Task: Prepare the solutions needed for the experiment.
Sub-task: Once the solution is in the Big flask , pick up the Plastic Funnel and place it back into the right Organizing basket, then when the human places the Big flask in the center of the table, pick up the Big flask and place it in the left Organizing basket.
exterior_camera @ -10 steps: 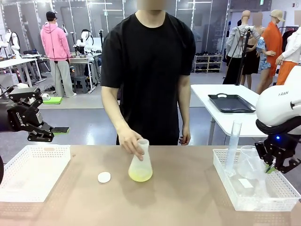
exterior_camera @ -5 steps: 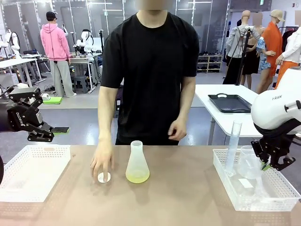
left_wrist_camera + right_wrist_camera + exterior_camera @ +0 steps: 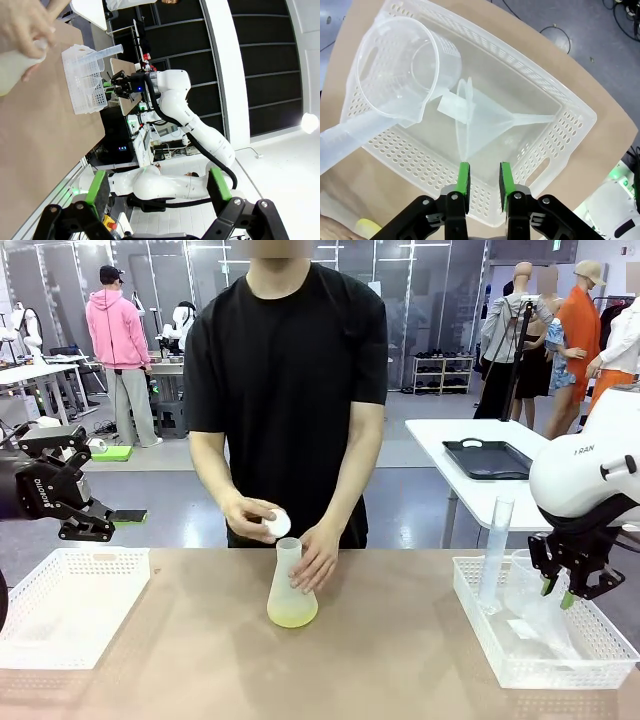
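Front view — solutions (image 3: 292, 617) in flask (image 3: 284, 592), beaker (image 3: 524, 585) in basket (image 3: 500, 666)

Table (image 3: 400, 665): one brown top, plain and matte, running the full width in front of me. Three items stand directly on it. On my left, a white perforated basket (image 3: 70, 652) sits upright at the table's left end. Near the middle, toward the far edge, a frosted cone-shaped flask (image 3: 290, 590) stands upright with a shallow layer of yellow-green liquid (image 3: 292, 616) in its bottom. On my right, a second perforated basket (image 3: 540, 672) sits upright. The flask and both baskets stand well apart.
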### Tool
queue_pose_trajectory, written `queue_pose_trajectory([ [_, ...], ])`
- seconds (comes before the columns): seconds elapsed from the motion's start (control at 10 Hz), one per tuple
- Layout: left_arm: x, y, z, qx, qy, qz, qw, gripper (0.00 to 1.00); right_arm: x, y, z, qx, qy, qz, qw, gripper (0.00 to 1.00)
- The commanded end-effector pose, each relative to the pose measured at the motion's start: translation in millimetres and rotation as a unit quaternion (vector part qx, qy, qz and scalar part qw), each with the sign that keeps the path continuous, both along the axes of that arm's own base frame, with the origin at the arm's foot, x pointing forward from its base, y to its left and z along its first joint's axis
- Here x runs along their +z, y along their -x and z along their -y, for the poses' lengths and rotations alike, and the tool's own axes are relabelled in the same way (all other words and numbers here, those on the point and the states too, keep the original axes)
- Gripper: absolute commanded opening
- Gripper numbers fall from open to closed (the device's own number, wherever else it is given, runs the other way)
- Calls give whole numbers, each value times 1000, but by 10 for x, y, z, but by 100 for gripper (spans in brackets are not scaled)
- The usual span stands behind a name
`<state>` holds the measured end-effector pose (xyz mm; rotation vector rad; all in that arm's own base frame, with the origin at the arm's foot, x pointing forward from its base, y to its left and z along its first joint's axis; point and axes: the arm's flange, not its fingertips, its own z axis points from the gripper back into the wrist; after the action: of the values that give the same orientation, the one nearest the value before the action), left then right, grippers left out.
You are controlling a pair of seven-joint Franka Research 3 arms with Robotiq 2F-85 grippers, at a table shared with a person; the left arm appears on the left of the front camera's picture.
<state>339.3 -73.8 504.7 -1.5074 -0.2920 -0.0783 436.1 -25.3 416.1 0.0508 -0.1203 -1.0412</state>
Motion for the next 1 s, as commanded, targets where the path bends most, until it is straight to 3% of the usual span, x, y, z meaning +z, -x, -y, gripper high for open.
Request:
queue_pose_trajectory([
  [0.0, 30, 0, 27, 0, 14, 0, 1000, 100, 21, -26, -22, -21, 17, 12, 1000, 32],
  [0.9, 30, 0, 27, 0, 14, 0, 1000, 100, 9, -2, 2, 0, 1, 2, 1000, 32],
])
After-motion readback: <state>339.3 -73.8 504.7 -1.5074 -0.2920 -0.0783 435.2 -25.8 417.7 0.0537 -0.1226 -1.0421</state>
